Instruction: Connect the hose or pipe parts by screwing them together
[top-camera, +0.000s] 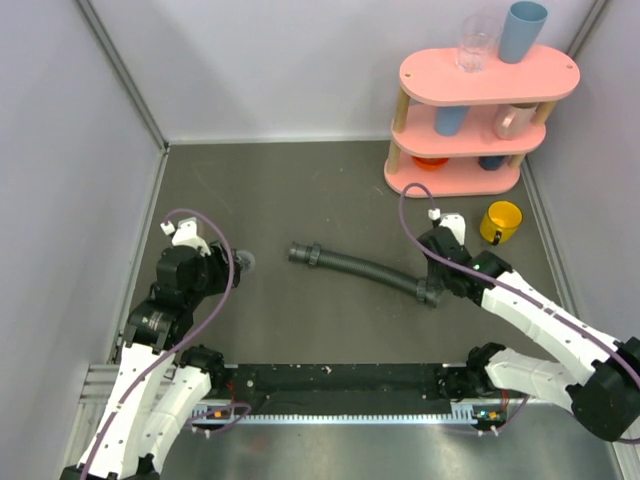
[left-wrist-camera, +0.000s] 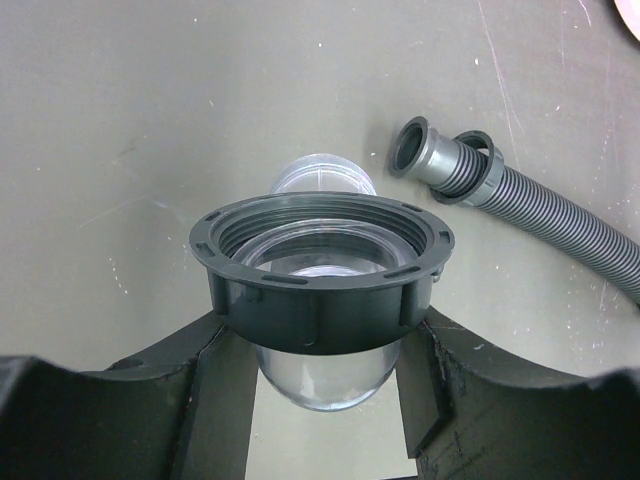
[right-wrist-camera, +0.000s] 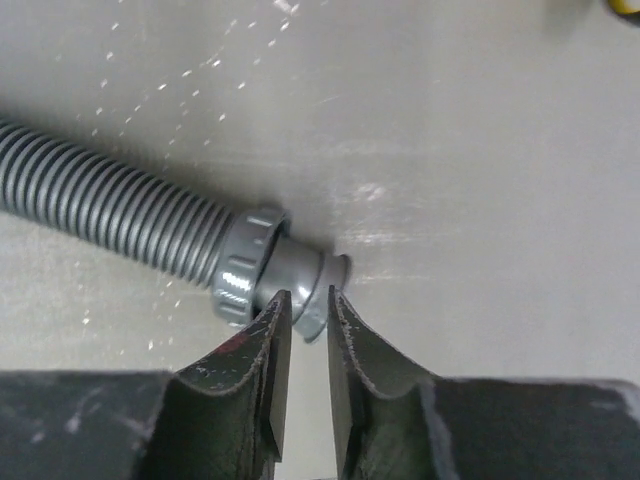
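Observation:
The black ribbed hose (top-camera: 365, 265) lies across the middle of the table. Its left cuff (left-wrist-camera: 440, 165) rests open-mouthed on the table, untouched. My right gripper (right-wrist-camera: 308, 298) is slightly open and empty, above the hose's right cuff (right-wrist-camera: 290, 270). My left gripper (left-wrist-camera: 320, 320) is shut on a fitting, a dark-grey threaded ring nut (left-wrist-camera: 320, 265) around a clear dome. It holds the fitting above the table, left of the hose's free end; from above the left gripper (top-camera: 238, 265) shows there.
A pink three-tier shelf (top-camera: 480, 75) with cups and a glass stands at the back right. A yellow cup (top-camera: 501, 220) sits just behind my right wrist. Purple cables loop over both arms. Grey walls close the table on three sides.

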